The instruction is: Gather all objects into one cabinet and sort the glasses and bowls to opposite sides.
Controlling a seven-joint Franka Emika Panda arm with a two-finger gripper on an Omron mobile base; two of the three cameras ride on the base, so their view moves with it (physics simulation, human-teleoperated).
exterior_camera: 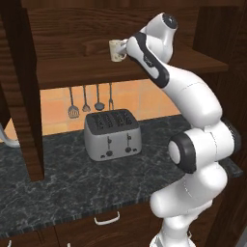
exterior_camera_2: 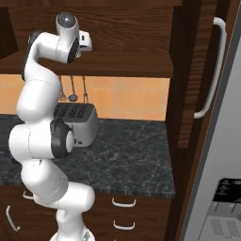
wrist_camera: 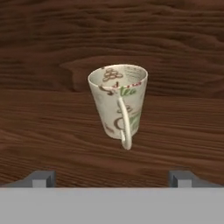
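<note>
**Cream mug on the shelf, right in front of our fingers**

The cabinet (exterior_camera: 29,96) is the biggest thing here. It is dark brown wood, and its long shelf (exterior_camera: 87,70) runs across the top of both base views. Its door (exterior_camera_2: 188,84) stands open on the right, with a long curved grey handle (exterior_camera_2: 214,70).

Our white arm (exterior_camera: 193,106) reaches up to that shelf. Under it, on the dark counter (exterior_camera: 72,178), sits one grey toaster (exterior_camera: 112,133). Four kitchen tools (exterior_camera: 91,101) hang on the orange wall behind it.

Now the small thing that matters most. We see one cream mug (wrist_camera: 118,100) standing upright on the shelf, with its open top up. In the hand view it sits straight ahead of our gripper (wrist_camera: 113,178), in the middle between the two fingertips (wrist_camera: 41,178). Its thin handle points back toward us.

Our fingers are spread wide apart and hold nothing. The mug is a little way in front of them, not touching.

We think the next move is either to go forward and grab the mug, or to pull away and leave it there. We cannot tell which.

We count one mug here, and no bowl that we can see.
</note>
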